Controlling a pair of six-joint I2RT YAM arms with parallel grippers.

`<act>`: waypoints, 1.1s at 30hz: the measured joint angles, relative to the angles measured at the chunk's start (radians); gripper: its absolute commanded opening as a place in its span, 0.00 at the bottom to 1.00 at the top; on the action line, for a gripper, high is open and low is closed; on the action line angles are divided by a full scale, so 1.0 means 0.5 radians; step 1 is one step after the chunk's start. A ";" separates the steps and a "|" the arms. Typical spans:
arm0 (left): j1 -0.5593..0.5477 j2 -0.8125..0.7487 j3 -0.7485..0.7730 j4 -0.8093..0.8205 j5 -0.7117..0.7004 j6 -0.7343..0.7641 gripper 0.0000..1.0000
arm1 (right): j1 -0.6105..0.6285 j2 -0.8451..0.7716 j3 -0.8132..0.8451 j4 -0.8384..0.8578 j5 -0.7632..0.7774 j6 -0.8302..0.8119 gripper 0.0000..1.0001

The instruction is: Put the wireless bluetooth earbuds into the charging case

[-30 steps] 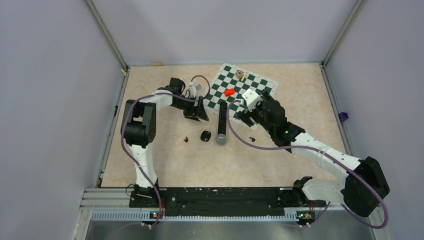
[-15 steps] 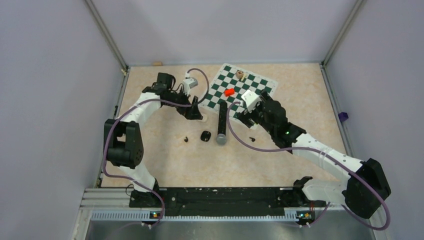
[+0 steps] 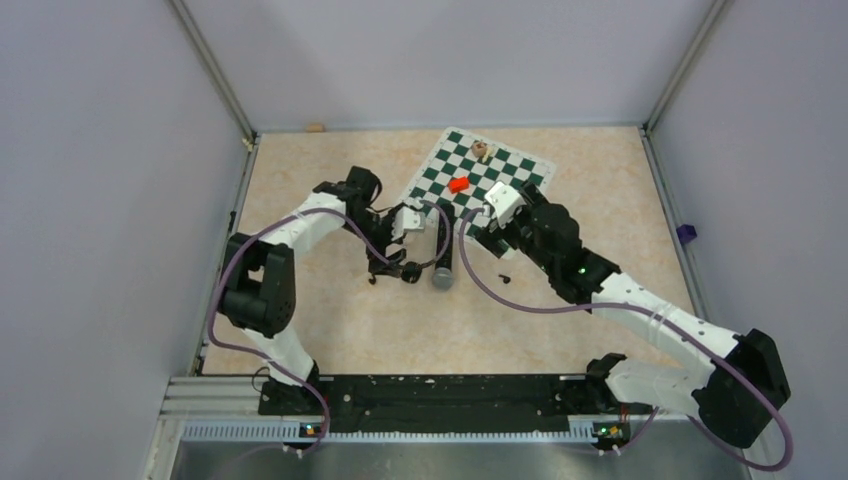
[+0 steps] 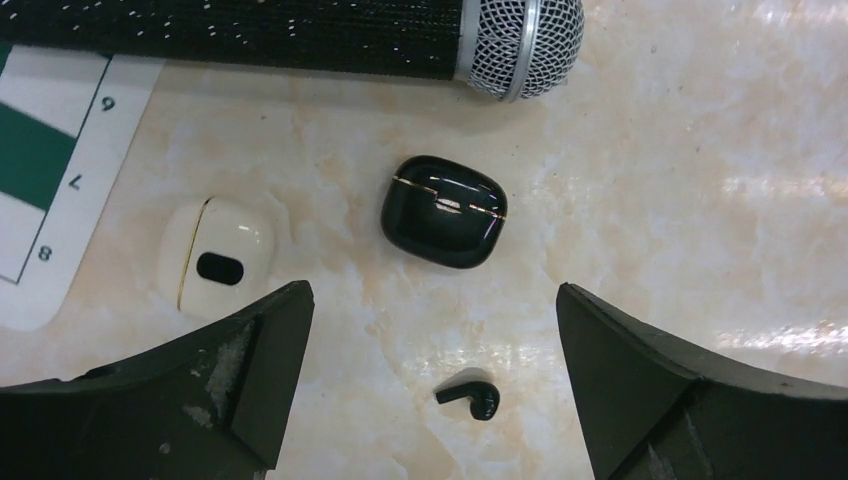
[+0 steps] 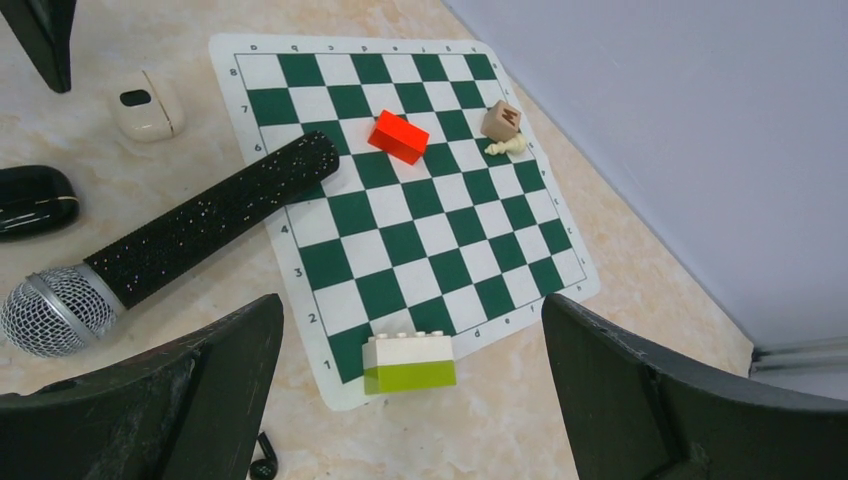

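Two charging cases lie shut on the table: a glossy black case [image 4: 440, 211] [image 3: 411, 271] and a cream case [image 4: 213, 255] [image 5: 145, 105]. One black earbud [image 4: 470, 400] [image 3: 372, 280] lies on the table just to the left of the black case. My left gripper [image 4: 430, 300] [image 3: 388, 266] hangs open above it, with the earbud between the fingers and untouched. A second black earbud [image 5: 263, 462] [image 3: 503, 277] lies by the left finger of my right gripper [image 5: 412, 310] [image 3: 487, 240], which is open and holds nothing. No off-white earbuds are in view.
A black microphone [image 4: 300, 30] [image 3: 442, 255] lies just to the right of the cases. The green chessboard mat [image 5: 440, 215] carries a red piece [image 5: 398, 137], a wooden cube [image 5: 501, 119], a pale pawn [image 5: 505, 146] and a white and yellow-green block [image 5: 410, 362] at its near edge.
My left gripper has swung from the back, near the chessboard corner, forward to above the black case and earbud, and its jaws have opened wider. The right arm has hardly moved.
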 measured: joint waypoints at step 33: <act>-0.357 0.333 0.023 0.127 -0.494 0.422 0.55 | 0.009 -0.062 -0.017 0.004 -0.043 -0.081 0.99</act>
